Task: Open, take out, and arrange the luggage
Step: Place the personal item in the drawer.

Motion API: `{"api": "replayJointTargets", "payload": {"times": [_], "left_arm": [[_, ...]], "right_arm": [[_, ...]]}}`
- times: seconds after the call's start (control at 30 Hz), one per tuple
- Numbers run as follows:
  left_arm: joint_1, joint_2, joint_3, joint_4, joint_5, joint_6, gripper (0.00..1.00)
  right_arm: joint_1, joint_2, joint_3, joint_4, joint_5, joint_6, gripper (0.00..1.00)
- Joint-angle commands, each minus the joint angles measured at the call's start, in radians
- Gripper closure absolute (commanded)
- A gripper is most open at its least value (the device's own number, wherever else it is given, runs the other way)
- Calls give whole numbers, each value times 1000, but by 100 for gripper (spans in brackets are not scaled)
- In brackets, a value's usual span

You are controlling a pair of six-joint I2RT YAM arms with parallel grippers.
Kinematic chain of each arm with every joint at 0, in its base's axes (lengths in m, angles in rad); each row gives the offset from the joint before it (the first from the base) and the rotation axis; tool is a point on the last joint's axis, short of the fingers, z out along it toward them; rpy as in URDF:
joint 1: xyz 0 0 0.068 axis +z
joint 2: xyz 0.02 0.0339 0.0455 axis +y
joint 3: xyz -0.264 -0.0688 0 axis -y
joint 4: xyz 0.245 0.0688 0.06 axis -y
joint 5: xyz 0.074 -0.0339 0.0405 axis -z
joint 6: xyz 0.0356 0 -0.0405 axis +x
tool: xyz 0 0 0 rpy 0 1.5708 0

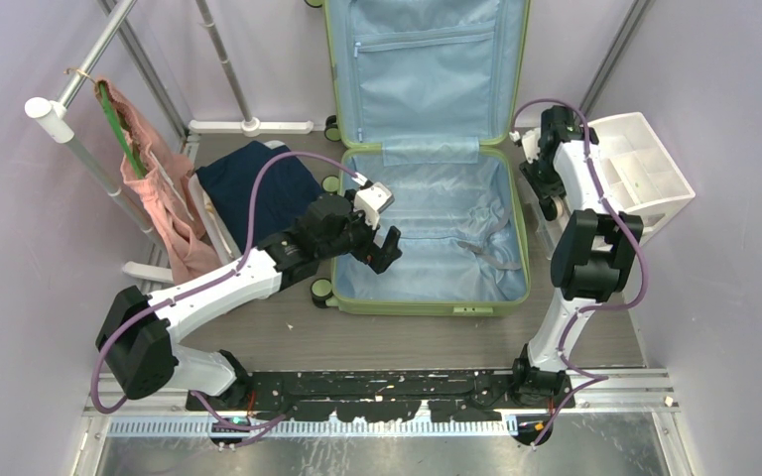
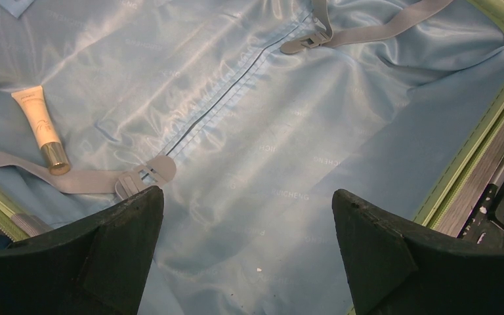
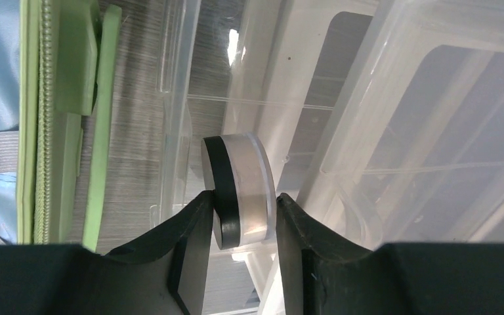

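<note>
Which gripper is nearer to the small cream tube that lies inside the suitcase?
Left. The left gripper hovers open over the lining, with the cream tube close ahead. The right gripper is outside the suitcase, beside the clear drawer unit, holding a round container.

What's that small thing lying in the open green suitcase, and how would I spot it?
Start at the big light-green suitcase lying open, lined in pale blue. Near its green rim, in the left wrist view, a grey buckled strap crosses the lining. Just above it lies a small cream tube with a gold cap, the only loose item there.
</note>
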Motion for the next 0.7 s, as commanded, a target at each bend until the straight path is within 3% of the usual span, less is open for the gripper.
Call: {"api": "replayJointTargets", "payload": {"times": [0.0, 0.1, 0.33, 0.67], "left_arm": [[6, -9, 41, 16, 8, 20, 0], [7, -9, 42, 17, 7, 20, 0], [7, 6, 51, 22, 11, 11, 0], [9, 18, 63, 22, 14, 3, 0]], "right_arm": [[-10, -7, 20, 24, 17, -19, 62], [-8, -16, 6, 43, 26, -19, 75], [25, -98, -126, 242, 123, -77, 85], [49, -162, -376, 624, 302, -197, 86]]}}
